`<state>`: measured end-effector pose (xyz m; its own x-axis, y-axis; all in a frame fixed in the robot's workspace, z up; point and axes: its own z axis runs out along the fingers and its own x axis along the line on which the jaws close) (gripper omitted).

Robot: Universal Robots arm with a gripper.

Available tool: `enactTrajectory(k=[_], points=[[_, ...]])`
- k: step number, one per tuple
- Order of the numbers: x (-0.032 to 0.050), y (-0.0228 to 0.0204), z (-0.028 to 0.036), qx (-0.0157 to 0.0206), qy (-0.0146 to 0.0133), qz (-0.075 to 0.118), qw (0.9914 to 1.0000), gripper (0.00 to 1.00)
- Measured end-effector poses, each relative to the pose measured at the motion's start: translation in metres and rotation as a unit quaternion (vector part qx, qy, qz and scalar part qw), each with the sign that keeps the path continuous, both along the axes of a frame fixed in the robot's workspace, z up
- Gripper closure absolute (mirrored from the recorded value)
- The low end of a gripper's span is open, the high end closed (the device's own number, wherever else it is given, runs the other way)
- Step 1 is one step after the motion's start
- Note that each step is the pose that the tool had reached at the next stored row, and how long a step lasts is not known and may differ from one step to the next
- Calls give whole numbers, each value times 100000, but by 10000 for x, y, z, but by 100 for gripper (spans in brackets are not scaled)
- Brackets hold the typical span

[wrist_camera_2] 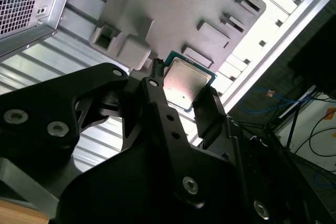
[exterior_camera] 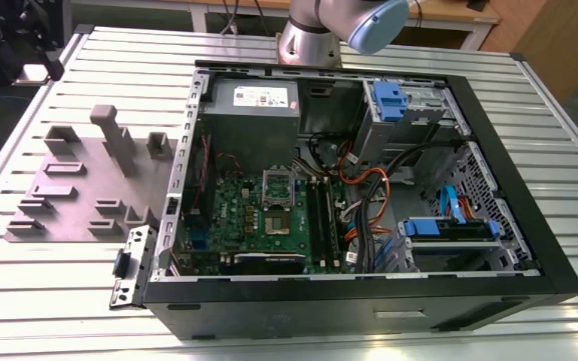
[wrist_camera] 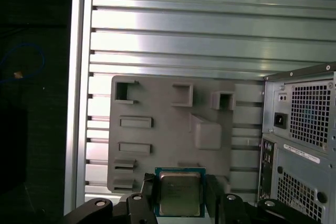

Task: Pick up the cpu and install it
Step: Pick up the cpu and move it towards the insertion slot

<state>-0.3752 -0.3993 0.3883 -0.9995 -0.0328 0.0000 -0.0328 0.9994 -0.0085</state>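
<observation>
Ribbed aluminium tabletop [exterior_camera: 28, 301] under everything, pale and slotted from edge to edge. Lying open on it, black computer case [exterior_camera: 369, 312], side panel off, insides facing up. Inside, green motherboard [exterior_camera: 259, 226] toward the exterior view's left, with rectangular silvery socket frame [exterior_camera: 280, 184] near its middle. Beyond that, big grey power supply box [exterior_camera: 252, 113] with white label. Toward the exterior view's right, blue drive brackets [exterior_camera: 448, 228] and a tangle of orange and blue cables [exterior_camera: 364, 188]. Just beside the case on the exterior view's left, flat grey fixture plate [exterior_camera: 68, 188] with raised blocks and shallow pockets. At the table's far edge, silver-and-blue arm [exterior_camera: 314, 37], cut by the picture's upper border.

Clamped on the cpu [wrist_camera: 179, 192] in both wrist views: black gripper [wrist_camera: 180, 198], dark fingers [wrist_camera: 149, 195] pressed against two opposite edges of the chip. Dull silvery lid turned toward the first wrist camera, thin pale-green rim around it. Hangs apart from the fixture plate, which lies behind it, with slotted table further back. Beside the plate, rear wall of the case with vent grilles and power inlet. Seen tilted in the second wrist view, lid catching the light.
</observation>
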Motion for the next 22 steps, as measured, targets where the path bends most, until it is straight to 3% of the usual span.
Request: enactTrajectory(k=[22], points=[[69, -23, 0, 2, 0, -1, 100000, 53]])
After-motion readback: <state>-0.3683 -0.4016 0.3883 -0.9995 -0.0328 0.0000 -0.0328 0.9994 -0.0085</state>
